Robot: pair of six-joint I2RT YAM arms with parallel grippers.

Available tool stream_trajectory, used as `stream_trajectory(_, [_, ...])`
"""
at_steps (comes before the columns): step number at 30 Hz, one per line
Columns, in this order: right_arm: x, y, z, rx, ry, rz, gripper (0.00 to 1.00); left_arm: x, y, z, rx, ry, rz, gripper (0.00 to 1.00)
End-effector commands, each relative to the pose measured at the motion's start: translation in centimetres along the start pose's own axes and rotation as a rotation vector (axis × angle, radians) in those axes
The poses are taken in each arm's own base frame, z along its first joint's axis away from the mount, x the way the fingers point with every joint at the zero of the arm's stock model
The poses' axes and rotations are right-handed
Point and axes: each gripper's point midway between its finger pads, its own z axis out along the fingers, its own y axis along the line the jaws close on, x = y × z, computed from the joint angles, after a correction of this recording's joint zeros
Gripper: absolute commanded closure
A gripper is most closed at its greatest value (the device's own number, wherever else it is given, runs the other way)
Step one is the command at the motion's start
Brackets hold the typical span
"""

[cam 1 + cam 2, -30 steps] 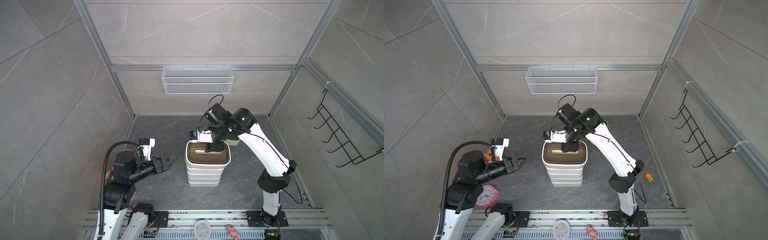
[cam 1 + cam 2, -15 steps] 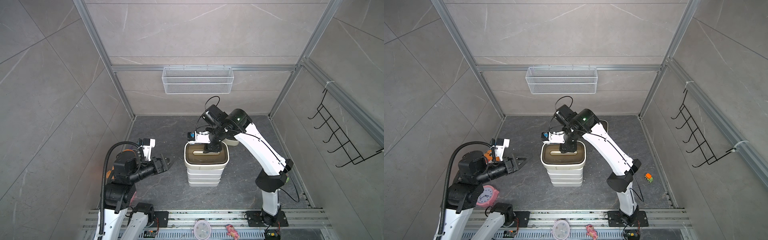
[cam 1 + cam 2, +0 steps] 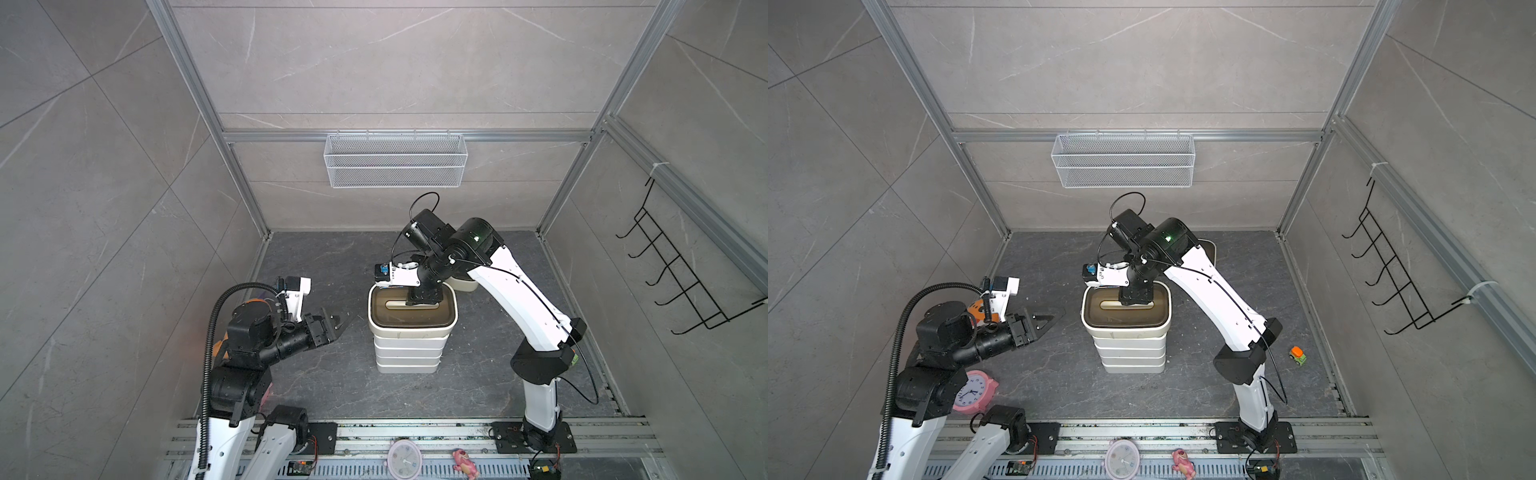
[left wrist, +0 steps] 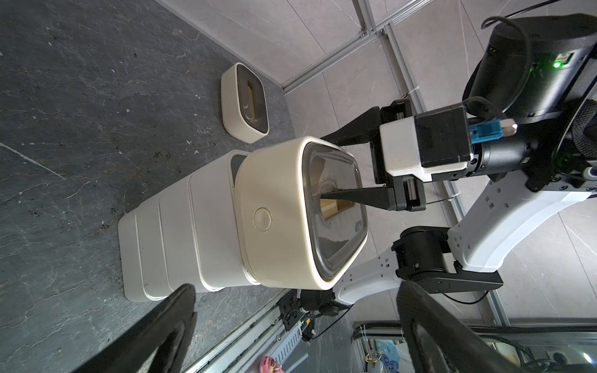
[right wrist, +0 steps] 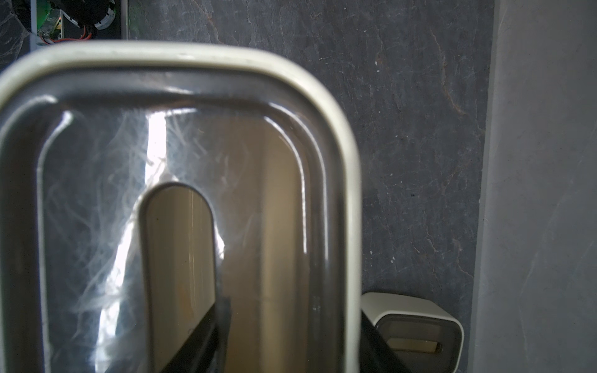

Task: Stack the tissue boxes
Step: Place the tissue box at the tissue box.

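Nearest me, on the metal rail, lie a round white clock (image 3: 405, 457) and a small pink toy (image 3: 465, 460). The numerals on the clock are too small for me to read. A pink alarm clock (image 3: 971, 390) sits by the left arm's base.

My left claw (image 3: 338, 324) hangs over the dark, stone-veined floor (image 3: 332, 266) to the left of the stack. Its black fingers are spread wide with nothing between them, and they point toward the stack.

Mid-floor stands the stack of white boxes (image 3: 407, 355), smooth matte plastic with rounded corners and seam lines between the layers. On top sits the cream box (image 3: 411, 332), glossy and soft-cornered, with a translucent dark brown lid and an oval slot. A round embossed button marks its end wall. In the left wrist view it sits slightly offset, so a strip of the grey lid beneath shows. I cannot tell whether it is fully seated.

My right claw (image 3: 424, 297) comes down from above and is narrowed onto this box. One finger (image 4: 355, 193) is in the slot and the other is outside the far long wall.

Just behind the stack, the second cream box (image 4: 245, 103) lies on the floor, apart from it. A small orange-and-green toy car (image 3: 1298, 356) sits near the right wall.

On the back wall hangs a white wire mesh basket (image 3: 395, 160), and on the right wall a black wire hook rack (image 3: 673, 282).
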Motion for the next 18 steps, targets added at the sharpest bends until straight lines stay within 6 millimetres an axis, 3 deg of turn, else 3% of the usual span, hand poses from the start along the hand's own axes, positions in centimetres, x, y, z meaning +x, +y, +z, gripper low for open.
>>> stream_trajectory(1, [-0.09,-0.04,0.12,0.006,0.003,0.008,0.57,-0.26,-1.1,-0.13,0.047,-0.003,0.03,0.0])
stream_trajectory(18, [0.28,-0.06,-0.25,0.025,0.012,0.018,0.47,-0.22,-1.3,0.15,0.068,0.015,0.02,0.0])
